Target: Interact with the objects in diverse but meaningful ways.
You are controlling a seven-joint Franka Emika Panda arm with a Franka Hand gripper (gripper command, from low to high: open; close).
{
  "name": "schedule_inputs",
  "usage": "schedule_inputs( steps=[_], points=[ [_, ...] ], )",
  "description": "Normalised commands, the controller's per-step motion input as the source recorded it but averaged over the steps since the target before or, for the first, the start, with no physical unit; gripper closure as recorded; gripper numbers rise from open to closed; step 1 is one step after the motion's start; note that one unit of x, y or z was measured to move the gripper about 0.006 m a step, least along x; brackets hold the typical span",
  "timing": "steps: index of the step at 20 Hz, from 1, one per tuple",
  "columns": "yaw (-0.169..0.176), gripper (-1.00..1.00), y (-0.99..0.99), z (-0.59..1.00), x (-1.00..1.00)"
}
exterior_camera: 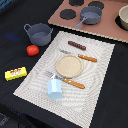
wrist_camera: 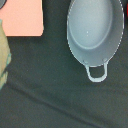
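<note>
The grey two-handled pot [exterior_camera: 39, 34] sits empty at upper left of the exterior view, above the red tomato [exterior_camera: 32, 50]. The wrist view shows its round, bare interior. The fingers are out of sight, so their state cannot be told.

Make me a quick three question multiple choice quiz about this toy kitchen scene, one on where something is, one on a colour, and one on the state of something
1. Where is the red tomato?
A. on the dark surface near the grey two-handled pot
B. on the round plate
C. inside the light blue cup

2. What colour is the rectangular packet?
A. green
B. yellow with a red label
C. white

3. What state is the grey two-handled pot in?
A. lying on its side
B. upright and full of food
C. upright and empty

Answers: 1 A, the exterior view shows the tomato off the placemat, just in front of the pot. 2 B, the packet is yellow with a red patch. 3 C, the wrist view looks straight into a bare pot.
</note>
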Motion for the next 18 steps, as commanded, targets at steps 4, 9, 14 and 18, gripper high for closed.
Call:
schedule_inputs(
  steps=[4,9,14,18],
  points=[
    [0.000,-1.00,0.00,-0.01,0.00],
    [-0.012,-1.00,0.00,-0.13,0.35],
    [-0.065,-1.00,-0.03,-0.17,0.61],
    [-0.097,-1.00,0.00,-0.18,0.62]
  ],
)
